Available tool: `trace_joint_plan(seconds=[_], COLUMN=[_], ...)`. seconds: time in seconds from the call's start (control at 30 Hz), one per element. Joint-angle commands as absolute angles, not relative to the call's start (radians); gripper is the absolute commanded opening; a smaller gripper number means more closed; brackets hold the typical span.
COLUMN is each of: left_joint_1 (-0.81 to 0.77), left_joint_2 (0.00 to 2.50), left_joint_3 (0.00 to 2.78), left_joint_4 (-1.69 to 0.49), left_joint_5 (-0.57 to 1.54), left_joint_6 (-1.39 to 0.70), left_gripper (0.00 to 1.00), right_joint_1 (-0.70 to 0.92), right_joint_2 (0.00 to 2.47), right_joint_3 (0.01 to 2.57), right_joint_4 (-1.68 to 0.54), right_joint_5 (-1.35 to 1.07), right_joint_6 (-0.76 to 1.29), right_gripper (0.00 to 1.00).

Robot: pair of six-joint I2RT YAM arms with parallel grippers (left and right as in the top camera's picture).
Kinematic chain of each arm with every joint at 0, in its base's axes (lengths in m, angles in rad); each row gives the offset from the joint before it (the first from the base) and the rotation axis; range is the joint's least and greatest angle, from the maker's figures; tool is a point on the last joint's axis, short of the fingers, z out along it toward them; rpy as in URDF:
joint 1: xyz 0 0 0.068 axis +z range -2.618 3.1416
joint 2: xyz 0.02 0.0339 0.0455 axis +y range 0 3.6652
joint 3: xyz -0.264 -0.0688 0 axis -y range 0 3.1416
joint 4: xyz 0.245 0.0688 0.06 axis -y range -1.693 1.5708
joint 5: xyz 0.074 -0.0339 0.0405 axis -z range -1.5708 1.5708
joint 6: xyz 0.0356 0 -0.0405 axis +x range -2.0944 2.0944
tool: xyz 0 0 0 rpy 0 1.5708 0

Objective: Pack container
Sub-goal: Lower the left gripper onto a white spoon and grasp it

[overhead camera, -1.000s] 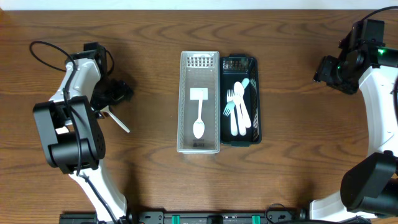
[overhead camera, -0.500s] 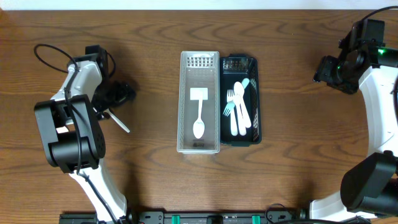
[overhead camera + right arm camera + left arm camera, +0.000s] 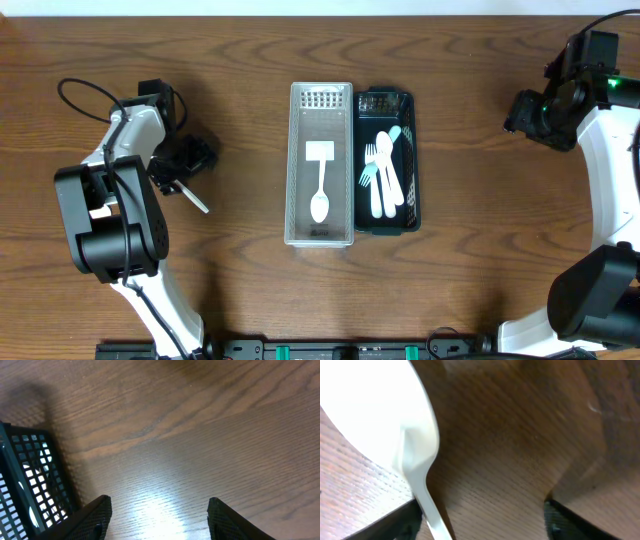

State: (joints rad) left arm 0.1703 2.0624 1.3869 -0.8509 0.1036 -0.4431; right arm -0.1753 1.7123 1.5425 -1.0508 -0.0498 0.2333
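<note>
- The step in hand looks like the pickup of a stray piece: a loose spoon [image 3: 194, 198] lies on the worktop [image 3: 250, 290] at the left of the overhead frame, well apart from the two containers at centre.
- The left tool [image 3: 186, 160] is down at the worktop beside the spoon's neck. In the left wrist view its fingers [image 3: 402, 522] stand wide apart, with the spoon's thin neck just beside the left one and nothing clamped.
- The right tool [image 3: 160, 517] is spread wide and empty, well above bare wood in the upper right of the overhead frame.
- Next, I judge, the left tool needs to centre on the neck, close, lift, then carry the spoon to a container. The slim handle lying flat leaves little to catch.
- The loose spoon is glossy white plastic, with a smooth rounded bowl [image 3: 370, 410] narrowing to a ridged neck.
- The clear bin [image 3: 320, 232] is a long translucent rectangle with a slotted end, holding one white spoon [image 3: 320, 195].
- The black basket [image 3: 412, 200] touches its right side; it is dark mesh and holds a white fork, a white spoon and a pale teal fork [image 3: 392, 135].
- The worktop is dark brown wood with a strong grain.
</note>
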Motion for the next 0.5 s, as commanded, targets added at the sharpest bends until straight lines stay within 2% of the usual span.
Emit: trace_joint_plan(seconds=[0.0, 0.03, 0.13, 0.47], left_joint_1=[0.181, 0.185, 0.2, 0.252], left_joint_2=[2.1, 2.1, 2.1, 2.1], left_joint_3=[1.348, 1.348, 1.348, 1.348], left_joint_4=[-0.846, -0.846, -0.846, -0.847], left_joint_5=[0.079, 0.079, 0.079, 0.08], left_joint_6=[-0.439, -0.439, -0.442, -0.525], left_gripper=[0.62, 0.55, 0.44, 0.44], right_joint_1=[-0.176, -0.176, -0.176, -0.176], right_joint_2=[1.72, 1.72, 1.72, 1.72], right_joint_3=[1.537, 1.537, 1.537, 1.537], right_joint_4=[-1.052, -1.051, -1.051, -1.051], right_joint_5=[-0.049, -0.049, -0.049, -0.049], right_joint_6=[0.221, 0.218, 0.219, 0.219], right_gripper=[0.65, 0.65, 0.65, 0.66])
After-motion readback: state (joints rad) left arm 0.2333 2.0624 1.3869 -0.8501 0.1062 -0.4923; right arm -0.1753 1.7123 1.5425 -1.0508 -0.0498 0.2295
